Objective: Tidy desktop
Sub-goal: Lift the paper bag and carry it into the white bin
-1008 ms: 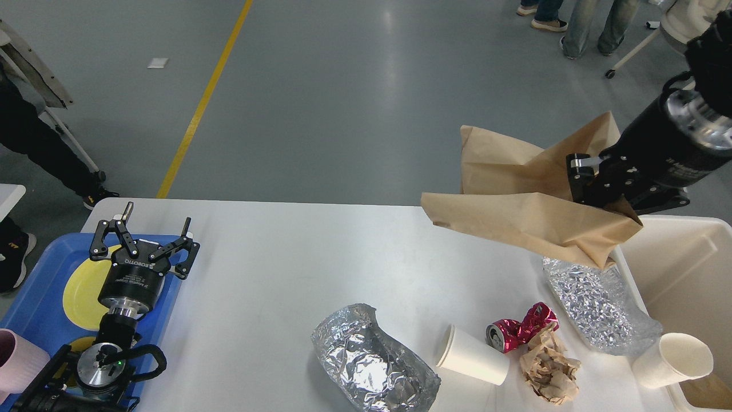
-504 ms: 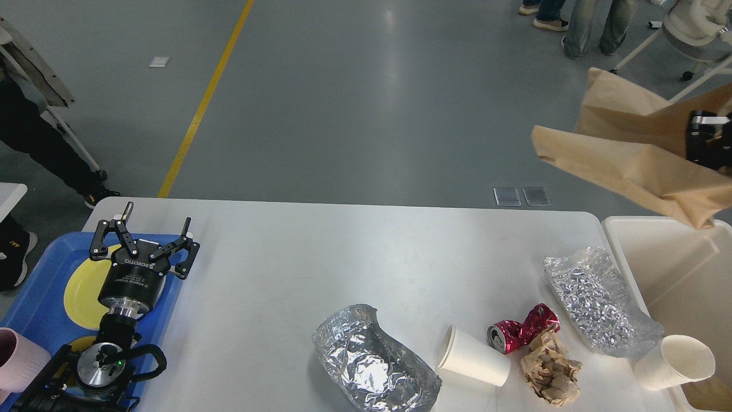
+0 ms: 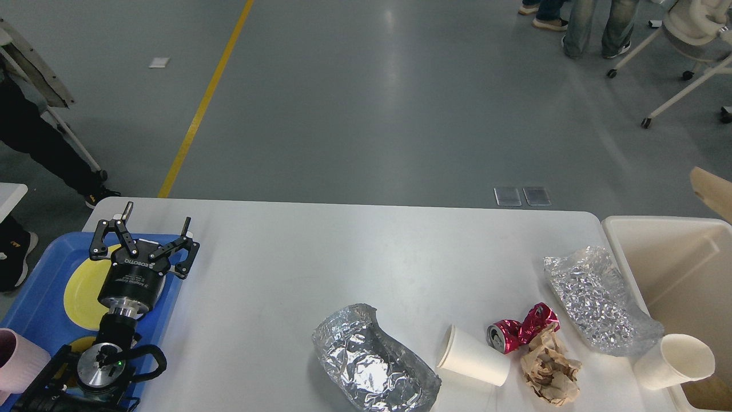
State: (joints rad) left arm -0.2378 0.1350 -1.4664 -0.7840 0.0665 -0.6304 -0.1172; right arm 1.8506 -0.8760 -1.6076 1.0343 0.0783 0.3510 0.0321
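Note:
The white desktop (image 3: 320, 252) fills the lower view. On its right part lie a crumpled foil tray (image 3: 372, 360), a tipped white paper cup (image 3: 473, 356), a crushed red can (image 3: 521, 327), a brown paper wad (image 3: 549, 369), a foil sheet (image 3: 597, 300) and a second paper cup (image 3: 677, 360) at the right edge. A corner of brown paper bag (image 3: 712, 191) shows at the right border above the cream bin (image 3: 680, 269). My left gripper (image 3: 154, 226) is open and empty above the blue tray (image 3: 34, 303). My right gripper is out of view.
The blue tray at the left holds a yellow plate (image 3: 83, 292) and a pink cup (image 3: 17, 357). People's legs stand at the far right and left on the grey floor. A wheeled chair base (image 3: 686, 68) stands top right.
My right arm has carried the brown paper bag to the right and out of the frame; only a corner of the bag still shows. The left arm has not moved.

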